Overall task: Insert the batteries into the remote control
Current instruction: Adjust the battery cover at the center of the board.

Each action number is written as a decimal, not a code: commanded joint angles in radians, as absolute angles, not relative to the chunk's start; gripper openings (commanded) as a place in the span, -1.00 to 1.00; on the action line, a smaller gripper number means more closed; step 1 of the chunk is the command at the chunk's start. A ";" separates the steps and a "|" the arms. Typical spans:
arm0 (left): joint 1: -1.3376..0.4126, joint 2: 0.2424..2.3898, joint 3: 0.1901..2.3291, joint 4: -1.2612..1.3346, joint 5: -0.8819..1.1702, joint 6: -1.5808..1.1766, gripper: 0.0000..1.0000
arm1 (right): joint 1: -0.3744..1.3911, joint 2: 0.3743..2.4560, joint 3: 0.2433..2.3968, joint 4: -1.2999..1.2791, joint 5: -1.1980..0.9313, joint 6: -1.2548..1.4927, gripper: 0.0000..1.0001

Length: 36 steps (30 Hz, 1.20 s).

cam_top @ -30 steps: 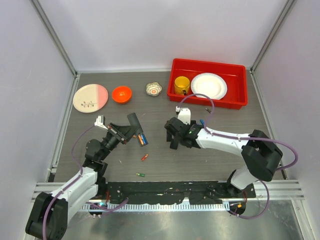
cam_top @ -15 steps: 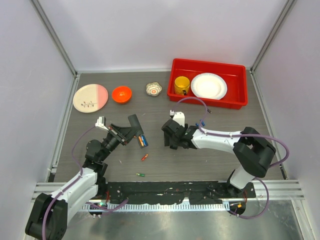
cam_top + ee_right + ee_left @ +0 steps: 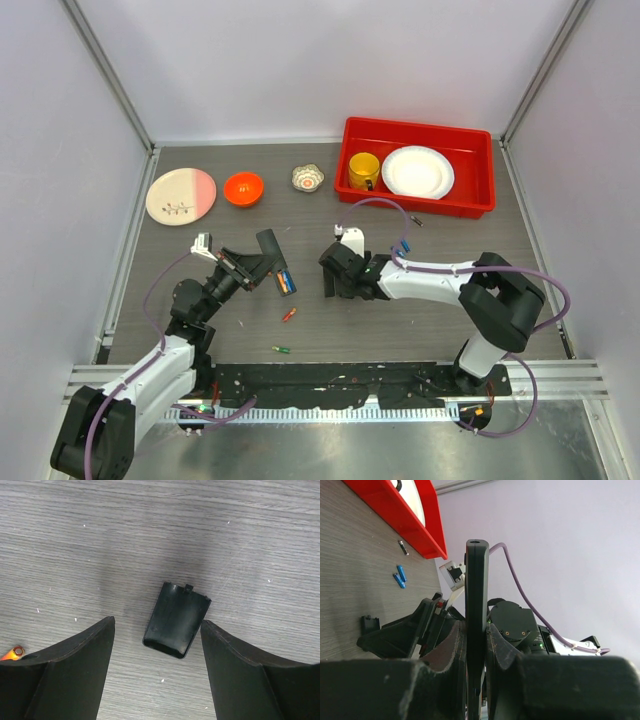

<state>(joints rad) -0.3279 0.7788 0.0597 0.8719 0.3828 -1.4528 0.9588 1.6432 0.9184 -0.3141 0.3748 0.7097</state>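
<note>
Remote (image 3: pixel 476 580): edge-on between the left gripper's (image 3: pixel 476 630) fingers. We see a slim, flat black bar.
Left gripper: clamped on the remote, a finger against each face.
Batteries (image 3: pixel 289 315): tiny coloured cylinders, two in the remote, the others loose on the grey wood-grain table (image 3: pixel 75 540), apart from both grippers.
Right gripper (image 3: pixel 156 625): jaws well apart — we see them either side of a small matte black cover (image 3: pixel 176 620), touching nothing.
</note>
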 commanded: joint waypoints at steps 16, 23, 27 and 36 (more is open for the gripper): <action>-0.333 0.773 0.060 0.899 0.396 -1.430 -1.00 | 0.985 1.660 0.969 -0.330 0.410 0.716 0.50; -0.331 0.772 0.058 0.899 0.396 -1.430 -1.00 | 0.985 1.670 0.954 -0.331 0.411 0.723 0.50; -0.331 0.770 0.058 0.899 0.396 -1.430 -0.99 | 0.985 1.677 0.946 -0.333 0.413 0.726 0.50; -0.333 0.772 0.057 0.899 0.396 -1.430 -1.00 | 0.983 1.675 0.908 -0.331 0.411 0.747 0.50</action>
